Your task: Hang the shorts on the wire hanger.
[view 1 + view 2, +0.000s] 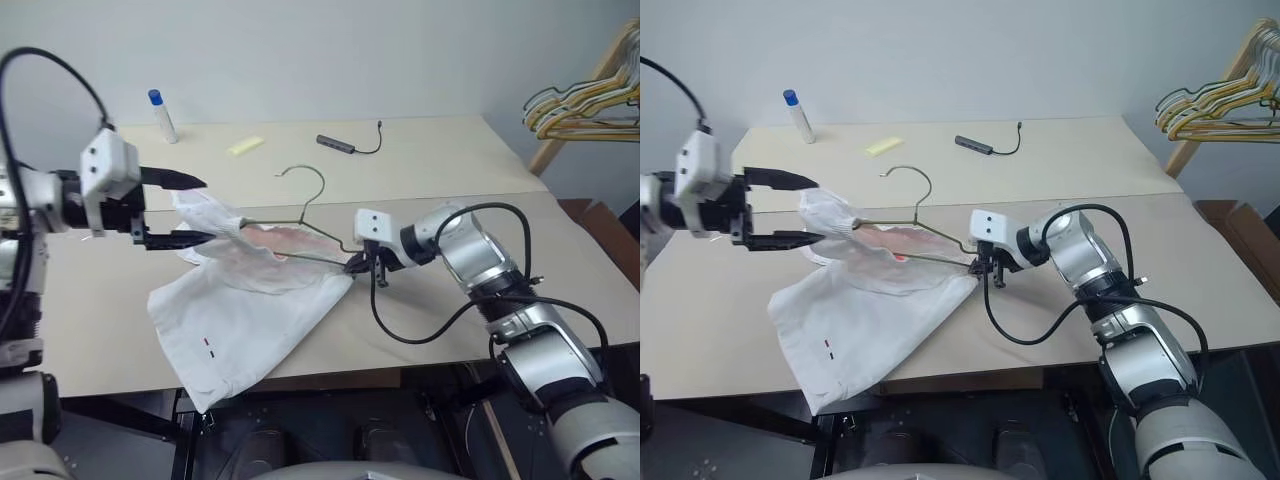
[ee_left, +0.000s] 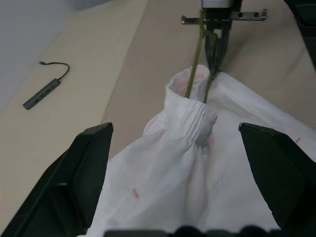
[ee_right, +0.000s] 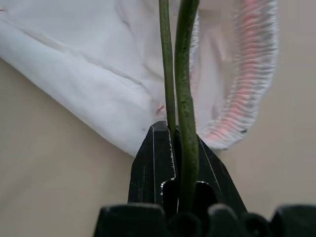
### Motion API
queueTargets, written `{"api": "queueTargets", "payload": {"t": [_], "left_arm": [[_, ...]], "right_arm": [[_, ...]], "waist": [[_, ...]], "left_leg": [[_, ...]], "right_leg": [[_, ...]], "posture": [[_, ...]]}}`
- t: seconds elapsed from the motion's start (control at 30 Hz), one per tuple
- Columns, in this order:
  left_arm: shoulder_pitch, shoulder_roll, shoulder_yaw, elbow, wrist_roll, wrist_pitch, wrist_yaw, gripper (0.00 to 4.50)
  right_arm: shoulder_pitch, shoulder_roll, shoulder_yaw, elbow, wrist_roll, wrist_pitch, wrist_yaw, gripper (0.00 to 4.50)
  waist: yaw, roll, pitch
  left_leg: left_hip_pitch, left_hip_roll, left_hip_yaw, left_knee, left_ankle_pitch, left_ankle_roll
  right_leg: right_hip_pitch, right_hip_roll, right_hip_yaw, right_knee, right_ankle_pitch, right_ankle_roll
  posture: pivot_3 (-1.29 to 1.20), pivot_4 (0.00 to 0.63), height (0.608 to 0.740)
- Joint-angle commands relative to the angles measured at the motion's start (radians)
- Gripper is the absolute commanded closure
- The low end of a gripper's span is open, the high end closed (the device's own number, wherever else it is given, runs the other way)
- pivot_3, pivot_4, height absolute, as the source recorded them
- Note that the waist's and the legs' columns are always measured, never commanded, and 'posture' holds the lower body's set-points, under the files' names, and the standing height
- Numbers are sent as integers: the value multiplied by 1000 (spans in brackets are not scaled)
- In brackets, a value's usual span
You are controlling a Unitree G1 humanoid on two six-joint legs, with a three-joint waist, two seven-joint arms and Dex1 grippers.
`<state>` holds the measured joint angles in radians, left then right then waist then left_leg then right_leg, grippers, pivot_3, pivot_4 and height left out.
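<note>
The right claw [image 1: 357, 264] is clamped on one corner of the thin grey-olive wire hanger [image 1: 305, 212], whose far end is tucked inside the gathered waistband of the white cloth shorts [image 1: 250, 320]. The shorts trail onto the beige worktop [image 1: 440, 170]. The left claw [image 1: 185, 210] hangs spread wide at the raised waistband, gripping nothing.

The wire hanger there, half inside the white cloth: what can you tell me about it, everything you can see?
The wire hanger is one thin strand of dull olive-grey wire, bent into a triangle with an open hook rising on top. It is held above the tan table, tilted. One end is pushed into the gathered waistband of the white shorts, which drape over it. The other corner is pinched between the shut fingers of the right gripper. The left gripper is open around the bunched cloth.
</note>
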<state>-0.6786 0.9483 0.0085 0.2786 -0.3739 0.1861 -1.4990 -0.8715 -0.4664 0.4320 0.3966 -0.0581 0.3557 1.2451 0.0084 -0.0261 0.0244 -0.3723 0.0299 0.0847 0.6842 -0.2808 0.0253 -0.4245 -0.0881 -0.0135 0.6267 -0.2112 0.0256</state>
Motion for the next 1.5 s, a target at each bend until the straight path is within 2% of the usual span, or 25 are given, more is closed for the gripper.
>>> {"api": "queueTargets", "payload": {"t": [0.03,0.4,0.53,0.9,0.93,1.13,1.27,1.5], "left_arm": [[-86,-9,-35,86,42,-42,-56,63],[-206,-56,-127,291,157,-124,-114,63],[-213,-79,-150,317,170,-124,-115,803],[-199,-101,-157,323,189,-140,-114,4308],[-198,-99,-155,324,187,-143,-115,4488],[-191,-89,-137,348,217,-194,-79,4488],[-182,-82,-115,357,223,-213,-47,4500],[-194,-68,-71,390,211,-211,-14,4500]], "right_arm": [[-30,3,-10,-44,-8,39,-10,4500],[3,-18,12,-126,-47,52,-23,4500],[10,-20,16,-146,-50,51,-24,4500],[20,-14,20,-176,-53,58,-33,4500],[22,-13,22,-177,-56,60,-35,4500],[49,-8,17,-180,-87,-8,-110,4500],[53,-32,-28,-195,-73,-37,-138,3436],[23,-70,-162,-191,-55,31,-250,1061]], "waist": [[-2,0,0],[-18,0,0],[-22,0,0],[-24,0,0],[-24,0,0],[-23,0,0],[-22,0,0],[-22,0,0]], "left_leg": [[0,0,0,0,0,0],[-1,0,0,1,0,0],[-1,0,-1,2,0,0],[-3,1,-1,4,-1,1],[-3,1,-1,4,-1,1],[-5,2,-2,9,-2,3],[-6,2,-2,10,-2,3],[-7,2,-2,10,-2,3]], "right_leg": [[0,0,0,0,0,0],[0,0,0,1,0,0],[-1,0,0,1,0,0],[-1,0,0,2,0,0],[-1,0,0,2,0,0],[-1,1,-1,2,0,0],[-2,1,-1,2,0,0],[-2,0,-1,3,0,0]], "posture": [[67,0,740],[43,0,740],[43,0,740],[42,0,740],[43,0,740],[48,0,740],[52,0,740],[47,0,740]]}}
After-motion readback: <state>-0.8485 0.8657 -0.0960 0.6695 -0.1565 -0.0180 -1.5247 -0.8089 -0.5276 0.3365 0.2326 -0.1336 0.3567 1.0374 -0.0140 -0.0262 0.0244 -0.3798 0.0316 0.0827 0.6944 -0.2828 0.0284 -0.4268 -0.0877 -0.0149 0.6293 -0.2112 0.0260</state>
